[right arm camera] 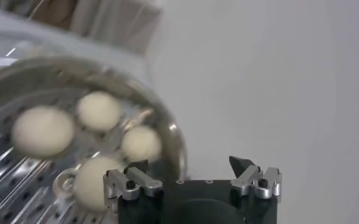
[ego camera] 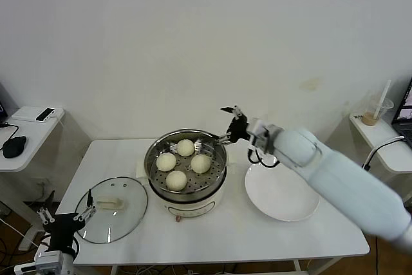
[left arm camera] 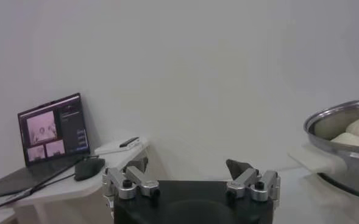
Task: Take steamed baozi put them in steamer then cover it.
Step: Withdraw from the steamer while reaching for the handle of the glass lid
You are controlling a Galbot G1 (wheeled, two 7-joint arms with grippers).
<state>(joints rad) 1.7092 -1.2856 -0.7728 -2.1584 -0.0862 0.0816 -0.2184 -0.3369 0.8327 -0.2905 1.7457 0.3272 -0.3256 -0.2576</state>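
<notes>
The steel steamer point(ego camera: 217, 173) stands mid-table on its white base. Four cream baozi lie on its tray: point(ego camera: 185, 147), point(ego camera: 166, 161), point(ego camera: 201, 163), point(ego camera: 176, 179). The glass cover point(ego camera: 119, 220) with its cream handle lies flat on the table left of the steamer. My right gripper point(ego camera: 226, 124) is open and empty, just above the steamer's back right rim; its wrist view shows the baozi point(right arm camera: 42, 131) in the steamer point(right arm camera: 174, 146) beside the open gripper point(right arm camera: 188, 163). My left gripper point(ego camera: 66, 209) is open and empty, raised above the cover's left edge; its wrist view point(left arm camera: 188, 165) shows the steamer point(left arm camera: 341, 125).
An empty white plate point(ego camera: 282, 191) lies right of the steamer, under my right arm. A side table point(ego camera: 26, 134) with a mouse and phone stands at left; another with a drink cup point(ego camera: 372, 113) at right. A laptop point(left arm camera: 51, 131) is in the left wrist view.
</notes>
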